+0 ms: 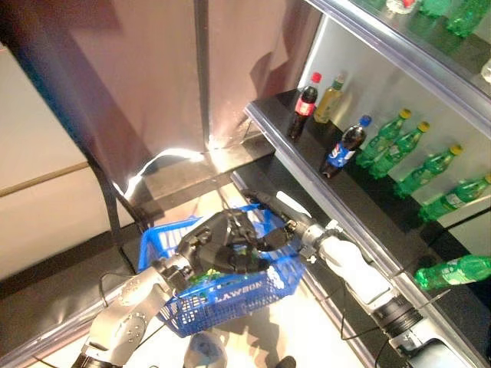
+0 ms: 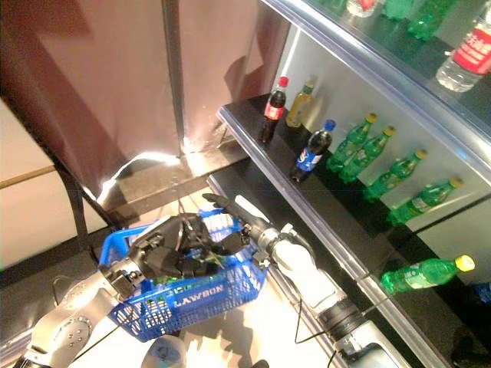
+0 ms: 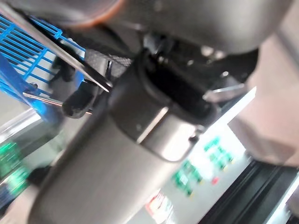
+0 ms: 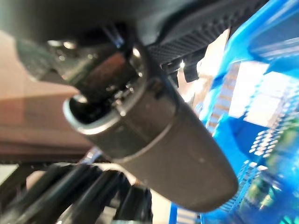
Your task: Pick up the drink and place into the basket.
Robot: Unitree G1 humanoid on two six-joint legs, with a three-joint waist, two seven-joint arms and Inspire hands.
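The blue mesh basket (image 1: 230, 295) hangs in front of me. My left hand (image 1: 217, 244) is curled round its dark handle from above. Green shows through the basket's mesh (image 2: 165, 280), low inside; it looks like a green drink bottle, mostly hidden by my hands. My right hand (image 1: 270, 218) reaches over the basket's far rim from the shelf side. Its fingers are stretched out above the inside, the dark thumb (image 1: 292, 204) is apart from them, and nothing shows in its hold.
A dark shelf (image 1: 307, 165) runs along the right. On it stand a red-capped cola bottle (image 1: 304, 106), a yellow drink (image 1: 330, 98), a blue-capped cola bottle (image 1: 345, 147) and several green bottles (image 1: 393, 144). One green bottle (image 1: 454, 271) stands lower right. A brown panel stands behind.
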